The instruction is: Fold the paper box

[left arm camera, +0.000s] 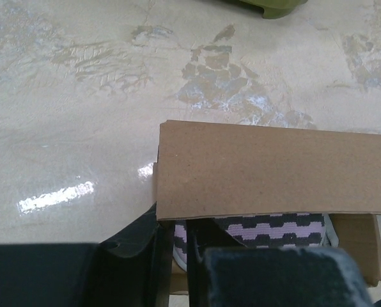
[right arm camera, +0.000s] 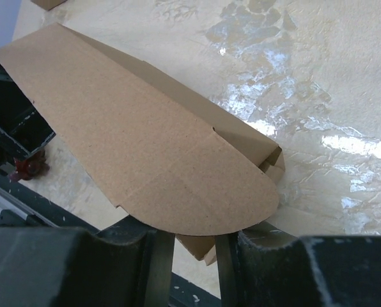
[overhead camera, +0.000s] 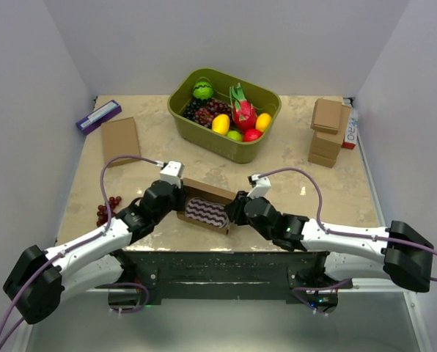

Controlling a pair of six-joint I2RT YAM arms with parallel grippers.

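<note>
Only the left claw (overhead camera: 182, 202) pinches the paper box (overhead camera: 207, 191).

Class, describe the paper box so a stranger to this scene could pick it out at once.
In front of the green fruit basket, the paper box sits between the left gripper and the right gripper. Unlike the closed brown boxes further back, it lies open, with a purple zigzag-patterned item inside.

Half-folded brown paper box (overhead camera: 207, 191), lid ajar
</note>
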